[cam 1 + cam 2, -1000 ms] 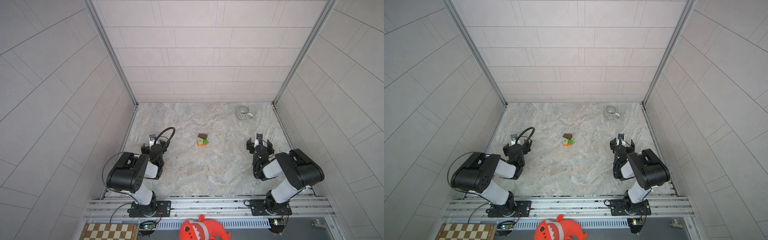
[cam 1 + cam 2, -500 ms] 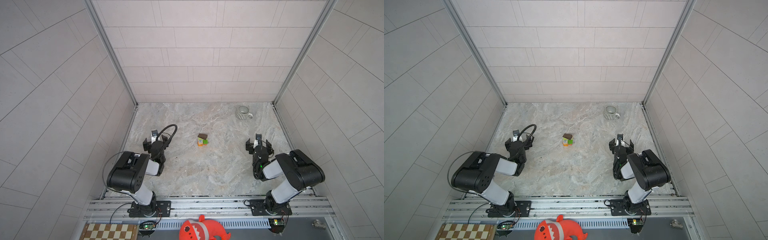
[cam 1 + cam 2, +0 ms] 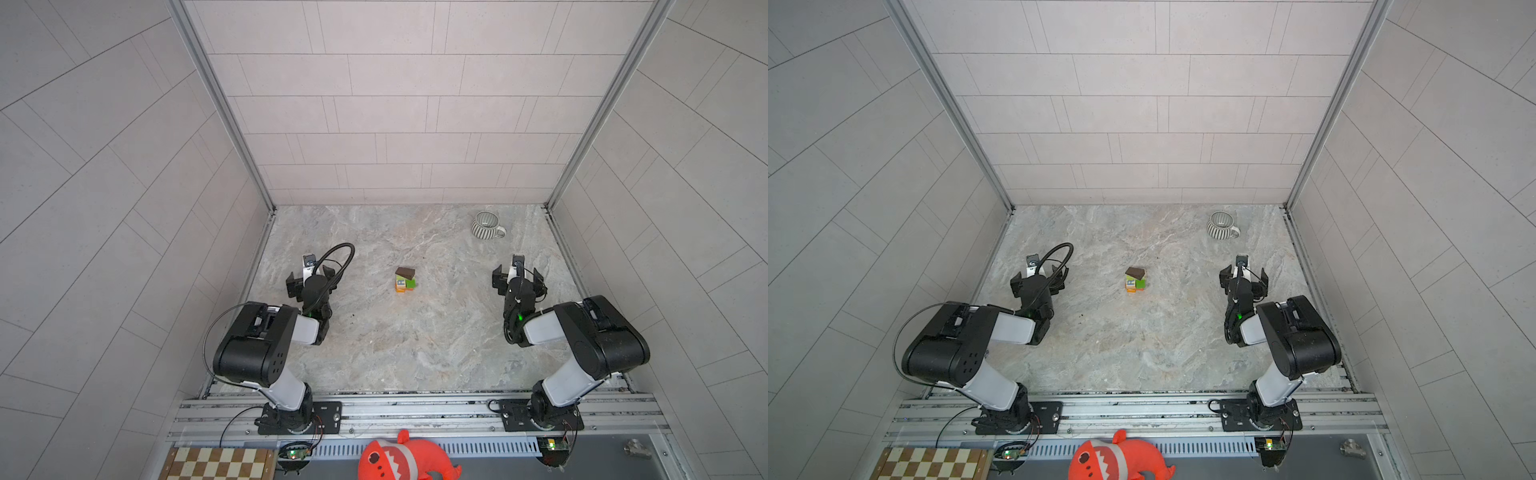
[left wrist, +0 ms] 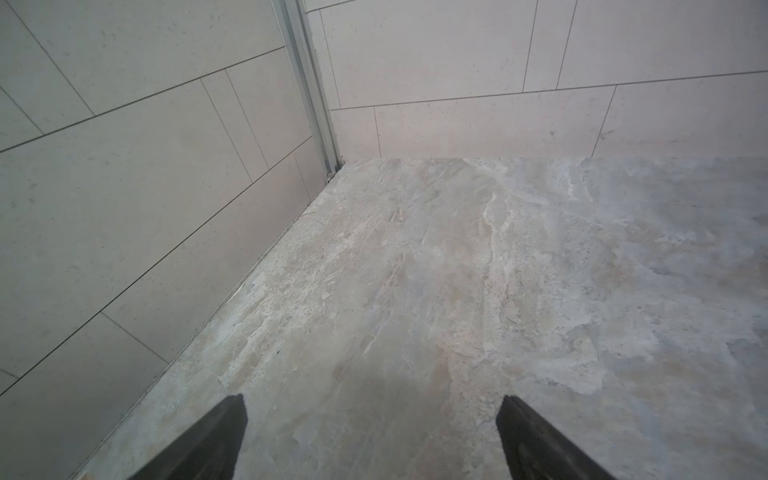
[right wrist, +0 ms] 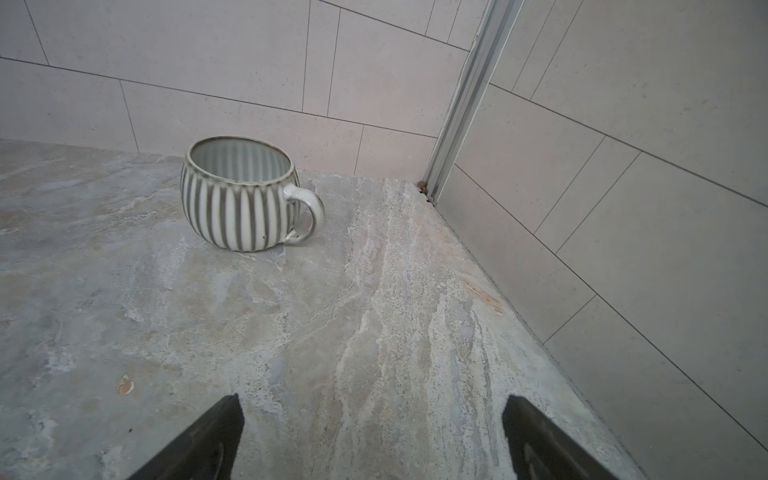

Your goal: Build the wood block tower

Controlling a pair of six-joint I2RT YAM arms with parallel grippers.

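The wood block tower stands mid-table in both top views. A dark brown block sits tilted on top, over a lettered block, a green one and an orange one. My left gripper hovers to the tower's left, well apart from it, open and empty. My right gripper sits to the tower's right, also open and empty. The left wrist view shows my left gripper over bare marble near the wall corner. The right wrist view shows my right gripper over bare marble. The tower shows in neither wrist view.
A grey-and-white striped mug stands upright at the back right, ahead of my right gripper. Tiled walls close in the table on three sides. A red plush shark and a chequerboard lie beyond the front rail.
Both grippers have edged slightly toward the back wall. The tower and mug have not moved.
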